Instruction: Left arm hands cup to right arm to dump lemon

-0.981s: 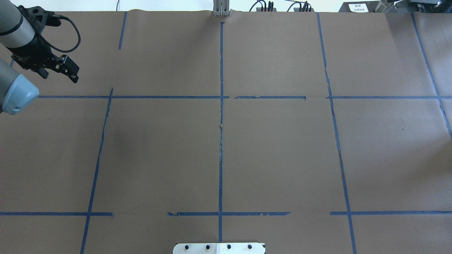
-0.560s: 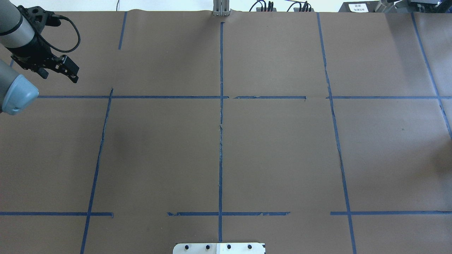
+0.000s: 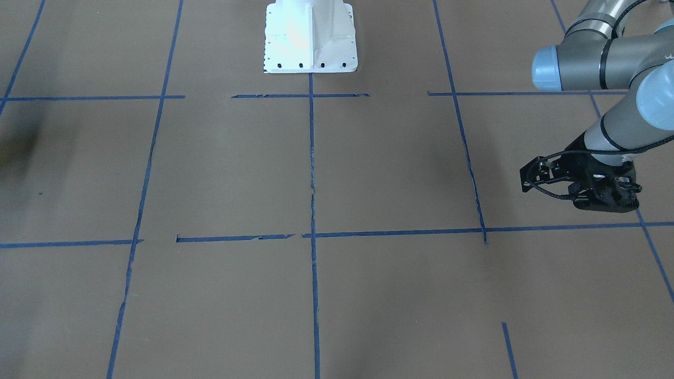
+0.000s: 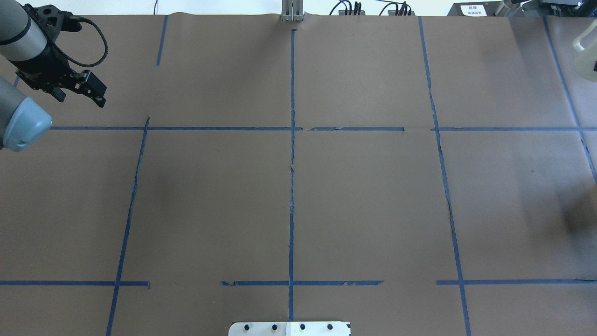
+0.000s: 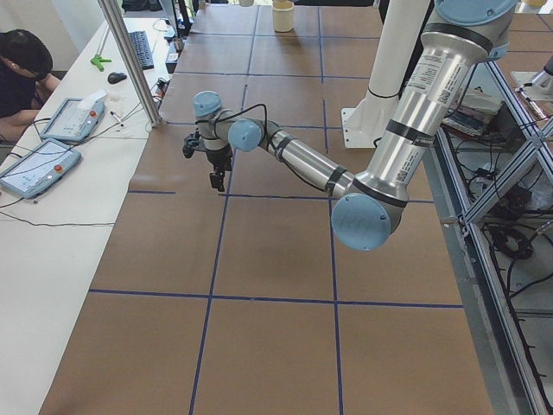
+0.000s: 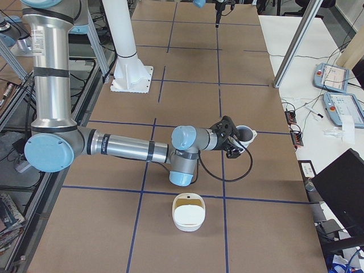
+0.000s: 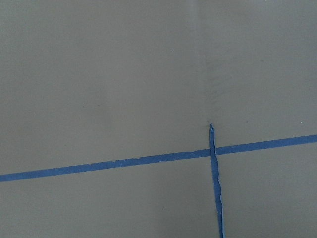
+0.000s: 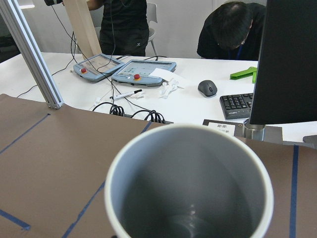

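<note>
White cup (image 8: 188,198), grey inside; brown table (image 4: 373,210) w/ blue tape (image 4: 292,210) grid; tub (image 6: 189,219) prob. cream

The cup (image 6: 245,135), white-rimmed and grey inside, sits at the right gripper's (image 6: 235,140) tip, just right of frame centre. In the right wrist view its round mouth fills the lower middle.

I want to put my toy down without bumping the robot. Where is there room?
The middle is bare: the squares either side of the centre tape line, from the base plate to the far edge. Crowded: the far left corner under the left arm, and the right end, where the right arm has the cup at its tip, near a white container.
</note>
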